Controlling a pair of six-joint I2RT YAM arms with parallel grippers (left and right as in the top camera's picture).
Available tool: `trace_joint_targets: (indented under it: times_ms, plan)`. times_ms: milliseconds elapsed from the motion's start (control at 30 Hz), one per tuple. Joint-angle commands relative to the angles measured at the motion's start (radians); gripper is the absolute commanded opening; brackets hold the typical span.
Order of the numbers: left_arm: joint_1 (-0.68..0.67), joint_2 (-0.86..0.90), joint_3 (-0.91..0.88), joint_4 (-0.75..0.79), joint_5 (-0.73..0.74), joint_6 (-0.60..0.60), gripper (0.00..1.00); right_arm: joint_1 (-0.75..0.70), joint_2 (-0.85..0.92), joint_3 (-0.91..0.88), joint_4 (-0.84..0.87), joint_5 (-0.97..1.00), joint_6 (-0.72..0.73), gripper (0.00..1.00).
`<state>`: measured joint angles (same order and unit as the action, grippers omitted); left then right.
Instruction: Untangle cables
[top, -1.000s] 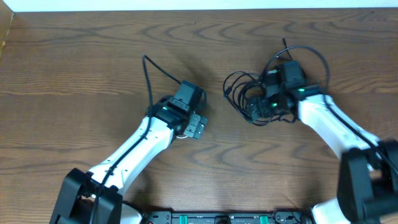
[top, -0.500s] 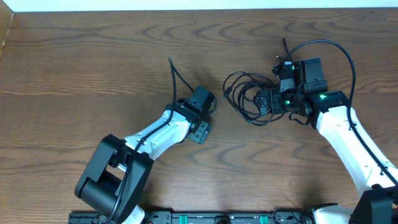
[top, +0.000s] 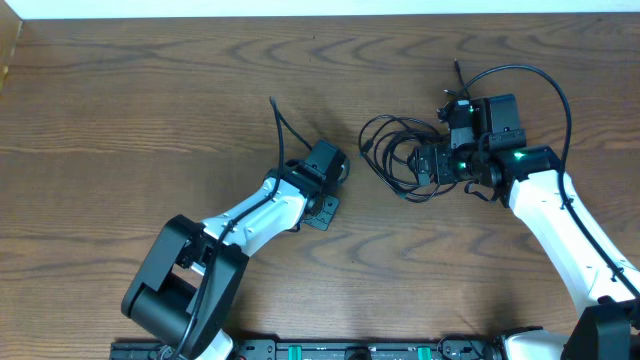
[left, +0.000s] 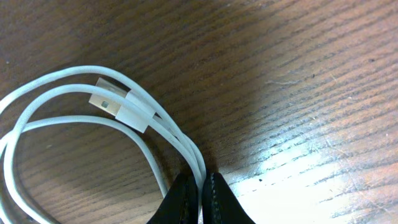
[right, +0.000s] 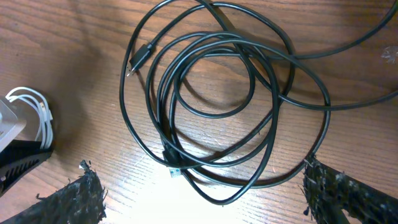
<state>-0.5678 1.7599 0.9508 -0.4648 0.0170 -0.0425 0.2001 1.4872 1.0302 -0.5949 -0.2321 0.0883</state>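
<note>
Two white cable strands (left: 155, 121) with a white plug (left: 115, 102) lie looped on the wood in the left wrist view. My left gripper (left: 200, 190) is shut on those strands, which run up from between its black tips. From above, this gripper (top: 325, 210) sits low at the table's middle, and the white cable is hidden under it. A coil of black cables (top: 395, 155) lies right of centre. My right gripper (top: 428, 165) hovers at the coil's right side, open, and the coil (right: 217, 93) spreads between and beyond its fingers (right: 84, 190), untouched.
A thick black wire (top: 540, 80) arcs over the right arm, and another (top: 285, 125) rises from the left arm's wrist. In the right wrist view the white loops (right: 31, 102) show at the far left. The table's far edge (top: 320, 14) runs along the top.
My left gripper has shut on the white cable after sliding right toward the middle. The right arm shifted right a second ago and has since held still, open.
</note>
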Motion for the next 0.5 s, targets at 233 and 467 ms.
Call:
trace_joint_targets:
  times_ms: [233, 467]
  plan:
    - [0.005, -0.115, 0.002, 0.037, 0.275, 0.028, 0.07, -0.003, -0.005, 0.002, -0.002, -0.002, 0.013, 0.99]
    - [0.006, -0.165, 0.002, 0.033, 0.283, 0.048, 0.07, -0.002, -0.004, 0.002, -0.003, -0.053, 0.020, 0.99]
